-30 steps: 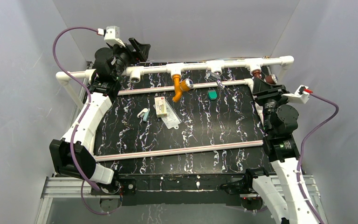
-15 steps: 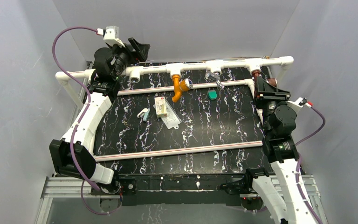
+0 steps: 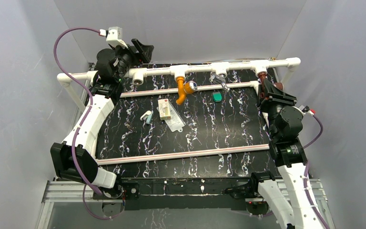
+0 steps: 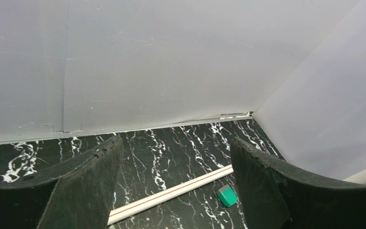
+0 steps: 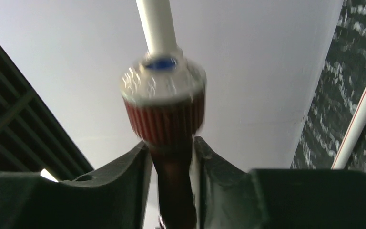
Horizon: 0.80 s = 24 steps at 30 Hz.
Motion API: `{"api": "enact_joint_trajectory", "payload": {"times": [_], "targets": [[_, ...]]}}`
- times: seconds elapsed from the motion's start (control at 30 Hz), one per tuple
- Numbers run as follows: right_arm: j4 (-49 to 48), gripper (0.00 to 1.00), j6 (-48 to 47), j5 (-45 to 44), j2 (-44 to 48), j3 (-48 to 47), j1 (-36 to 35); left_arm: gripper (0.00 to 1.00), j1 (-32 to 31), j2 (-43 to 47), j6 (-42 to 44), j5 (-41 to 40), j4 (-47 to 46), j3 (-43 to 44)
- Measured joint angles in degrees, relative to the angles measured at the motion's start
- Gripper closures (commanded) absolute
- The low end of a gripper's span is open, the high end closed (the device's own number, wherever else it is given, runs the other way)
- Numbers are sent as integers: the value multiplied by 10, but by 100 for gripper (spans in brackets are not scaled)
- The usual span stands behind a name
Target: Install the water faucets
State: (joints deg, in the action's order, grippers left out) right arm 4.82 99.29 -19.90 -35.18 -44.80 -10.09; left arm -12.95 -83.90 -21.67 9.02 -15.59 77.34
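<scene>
The orange faucet (image 3: 183,88) hangs from a tee of the white pipe (image 3: 200,68) at the back. The dark reddish-brown faucet (image 3: 265,81) sits under the right tee (image 3: 261,67). My right gripper (image 3: 268,88) is opening around it. In the right wrist view the fingers (image 5: 138,167) loosen around its dark stem (image 5: 171,164) below a ribbed red collar (image 5: 166,121) and a white fitting (image 5: 162,81); the picture is blurred. My left gripper (image 3: 143,49) is open and empty, raised at the back left near the open left tee (image 3: 137,75). Its fingers (image 4: 86,186) frame the table and part of the red-striped rail.
A silvery tap (image 3: 219,79) hangs from the middle tee. A green block (image 3: 217,97) (image 4: 227,195), a small carton (image 3: 164,109), a clear bag (image 3: 175,121) and a small white piece (image 3: 146,116) lie on the black marbled table. A red-striped white rail (image 3: 181,153) (image 4: 171,194) lies across it.
My right wrist has rolled around the reddish-brown faucet; its camera and cable swung from the right side downward. The faucet's knob has turned with it. The left arm has not moved.
</scene>
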Motion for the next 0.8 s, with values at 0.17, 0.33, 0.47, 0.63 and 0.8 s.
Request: {"api": "enact_joint_trajectory", "payload": {"times": [0.17, 0.33, 0.47, 0.63, 0.8], "targets": [[22, 36, 19, 54, 16, -1, -14, 21, -2, 0, 0, 1, 3, 0], [35, 24, 7, 79, 35, -6, -14, 21, -2, 0, -1, 1, 4, 0], [54, 20, -20, 93, 41, -14, -14, 21, -2, 0, 0, 1, 4, 0], [95, 19, -77, 110, 43, -39, -14, 21, -2, 1, -1, 1, 4, 0], [148, 20, -146, 126, 48, -67, -14, 21, -2, 0, -1, 1, 4, 0]]}}
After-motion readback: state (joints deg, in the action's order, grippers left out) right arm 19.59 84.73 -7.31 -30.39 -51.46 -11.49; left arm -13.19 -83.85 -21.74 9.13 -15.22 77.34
